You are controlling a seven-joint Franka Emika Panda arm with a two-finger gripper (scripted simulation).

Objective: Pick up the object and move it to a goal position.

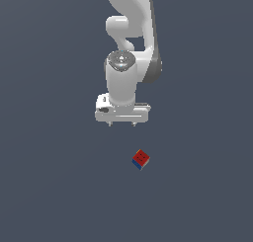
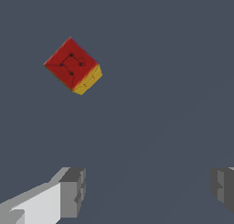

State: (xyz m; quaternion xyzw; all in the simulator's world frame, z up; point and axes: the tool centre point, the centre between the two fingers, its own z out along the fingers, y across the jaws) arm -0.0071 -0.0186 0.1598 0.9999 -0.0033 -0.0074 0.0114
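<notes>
The object is a tiny cube (image 1: 141, 159) with a red top face bearing dark dots and a blue and a yellow side. It lies on the dark grey floor, turned at an angle. In the wrist view the cube (image 2: 72, 66) shows its red dotted face and a yellow side. My gripper (image 1: 122, 123) hangs from the white arm above the floor, off to the exterior view's left of the cube and apart from it. Its two grey fingertips (image 2: 73, 191) stand wide apart with nothing between them, so it is open and empty.
The white Panda arm (image 1: 129, 48) rises behind the gripper toward the top of the exterior view. The floor (image 1: 49, 186) is a plain dark grey surface with no other objects in sight.
</notes>
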